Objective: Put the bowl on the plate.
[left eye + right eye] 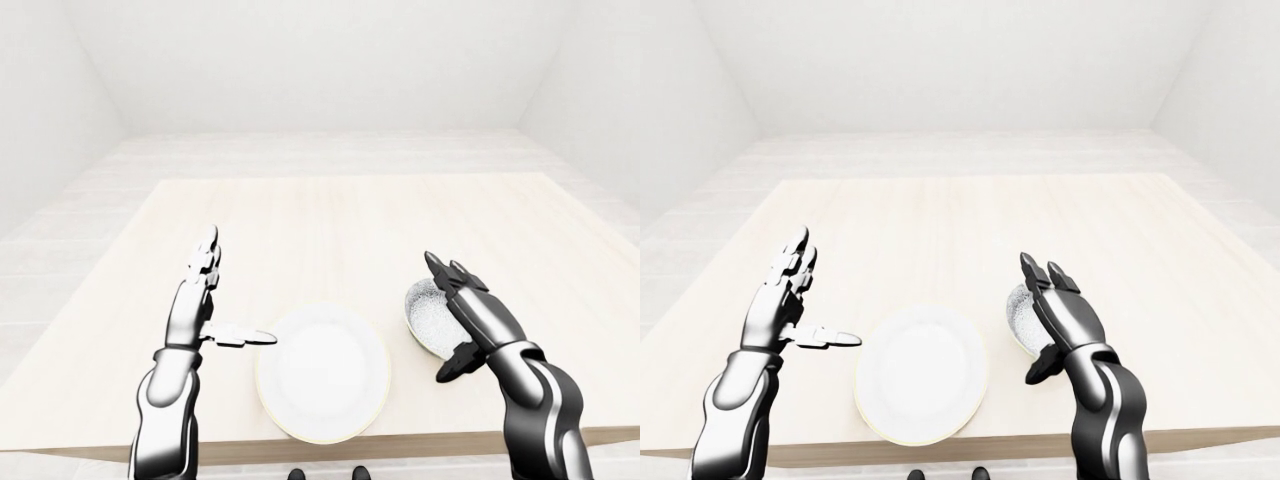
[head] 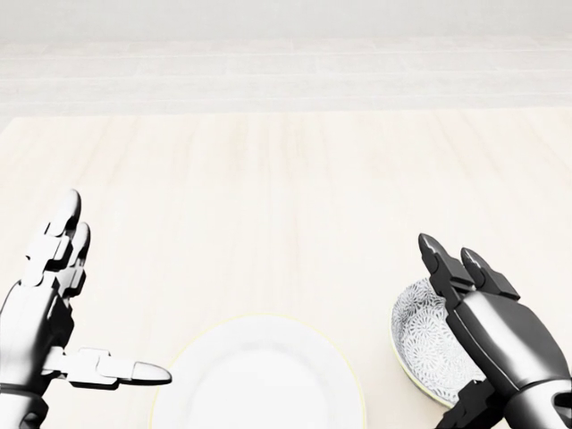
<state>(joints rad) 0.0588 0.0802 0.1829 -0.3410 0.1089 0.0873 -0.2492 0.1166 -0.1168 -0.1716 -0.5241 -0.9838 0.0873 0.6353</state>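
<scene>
Two robot hands hover over the pale wooden counter (image 1: 330, 220), both unclenched and holding nothing. The right robot hand (image 2: 483, 331) cups beside the small patterned white bowl (image 2: 420, 344), seemingly lining up a grasp; the bowl sits upright, touching or just beside its palm. The left robot hand (image 2: 63, 313) waits spread beside the round white plate (image 1: 322, 372).

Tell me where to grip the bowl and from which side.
Grip the bowl by its rim on its right side, where the open right hand already stands. It appears upright, its patterned inside facing up, so a finger inside and thumb outside probably pinches the thin wall best.
</scene>
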